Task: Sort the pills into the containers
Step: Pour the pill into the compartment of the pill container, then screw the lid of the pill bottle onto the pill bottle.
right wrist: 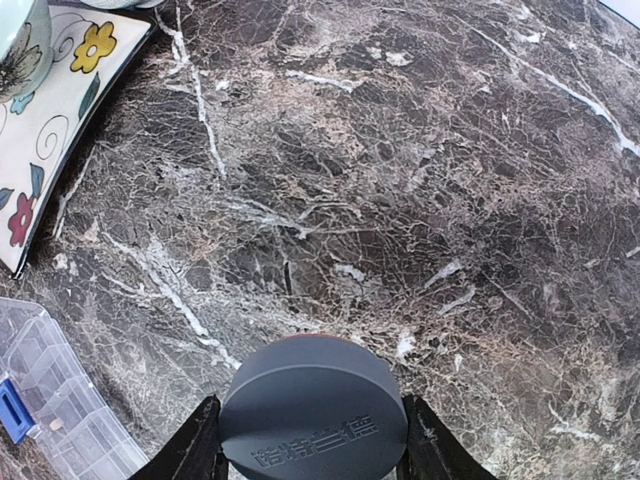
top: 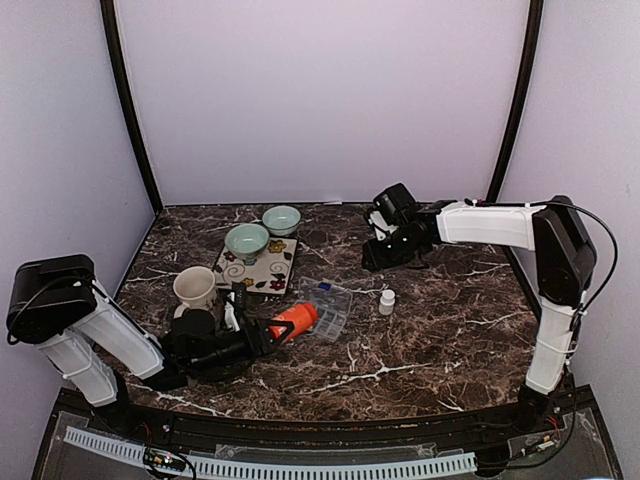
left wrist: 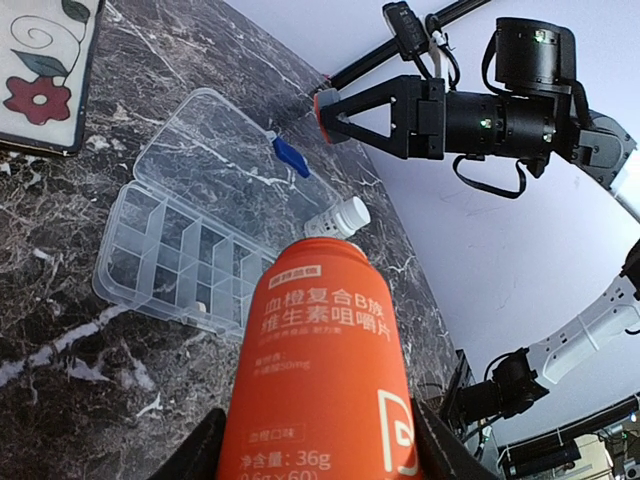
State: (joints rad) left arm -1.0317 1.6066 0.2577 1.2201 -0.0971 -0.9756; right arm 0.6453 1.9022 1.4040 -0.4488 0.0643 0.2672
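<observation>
My left gripper (left wrist: 318, 445) is shut on an orange vitamin bottle (left wrist: 320, 360), uncapped and tipped low with its mouth toward the clear organiser box (left wrist: 180, 262). The box (top: 328, 306) lies open on the marble, lid flat behind its containers, with a blue latch (left wrist: 290, 156). A small tan speck, perhaps a pill (right wrist: 55, 423), lies in one cell; no other pills show. My right gripper (right wrist: 313, 445) is shut on the bottle's round grey cap (right wrist: 313, 410), held above bare table at the back right (top: 385, 245).
A small white bottle (top: 387, 301) stands just right of the box. A cream mug (top: 195, 287) sits left of it. Two pale green bowls (top: 247, 241) (top: 282, 219) rest by a floral tray (top: 258, 268) at the back left.
</observation>
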